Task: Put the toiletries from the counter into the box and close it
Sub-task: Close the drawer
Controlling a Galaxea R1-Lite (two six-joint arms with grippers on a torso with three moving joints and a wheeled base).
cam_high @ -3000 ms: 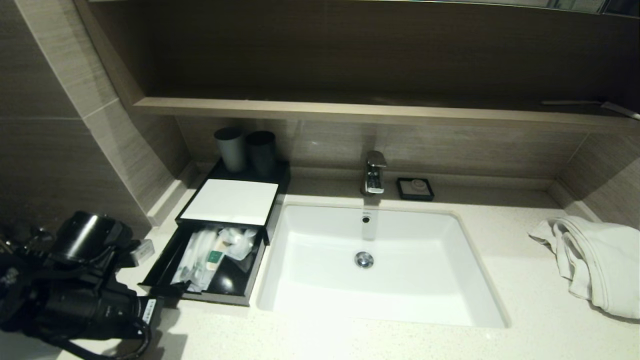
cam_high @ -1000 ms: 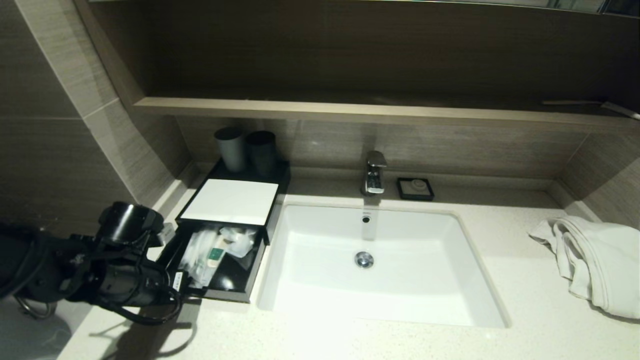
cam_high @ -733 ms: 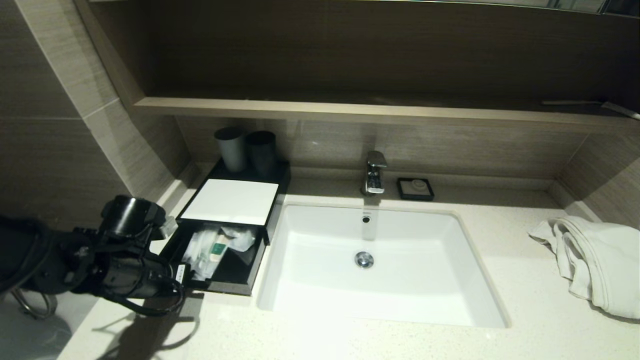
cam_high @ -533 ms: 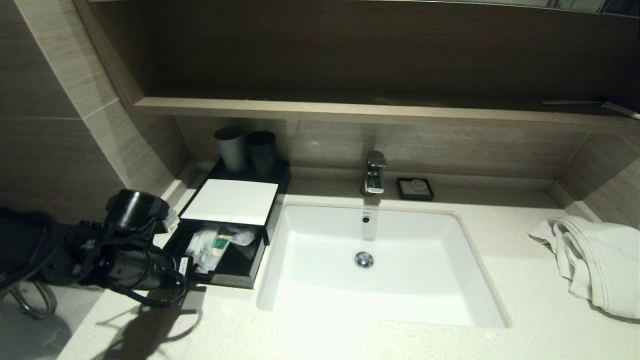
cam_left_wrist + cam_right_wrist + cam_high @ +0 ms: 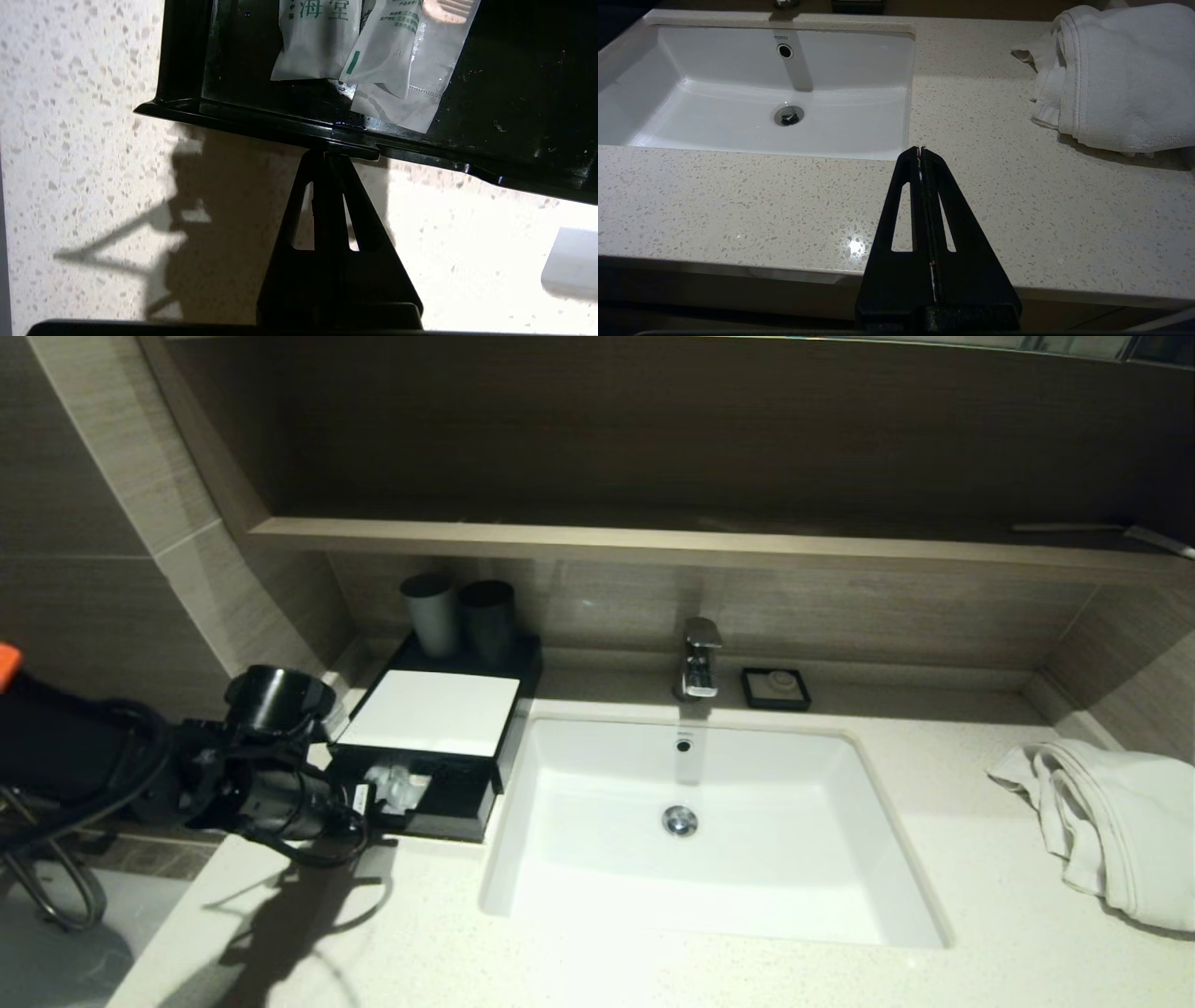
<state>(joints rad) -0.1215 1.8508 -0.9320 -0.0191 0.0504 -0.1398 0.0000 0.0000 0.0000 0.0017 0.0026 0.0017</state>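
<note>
The black box (image 5: 427, 712) with a white top panel stands on the speckled counter (image 5: 934, 859), left of the sink. Its drawer (image 5: 446, 807) is pulled out only a little. White sachets (image 5: 397, 786) lie inside; the left wrist view shows them with green print (image 5: 322, 42). My left gripper (image 5: 372, 803) is shut, and its tips (image 5: 327, 151) touch the drawer's front rim (image 5: 243, 119) at the small handle (image 5: 352, 151). My right gripper (image 5: 920, 150) is shut and empty over the counter's front (image 5: 738, 210), near the sink's right front corner. It is out of the head view.
Two grey cups (image 5: 432, 613) stand behind the box. The white sink (image 5: 803, 896) lies in the middle, with the tap (image 5: 698, 658) and a black soap dish (image 5: 775, 688) behind it. A white towel (image 5: 1111, 821) lies at the right. A wooden shelf (image 5: 653, 541) hangs above.
The drawer has slid far back into the box, hiding most of the sachets. My left gripper moved forward with the drawer front. The right side is unchanged.
</note>
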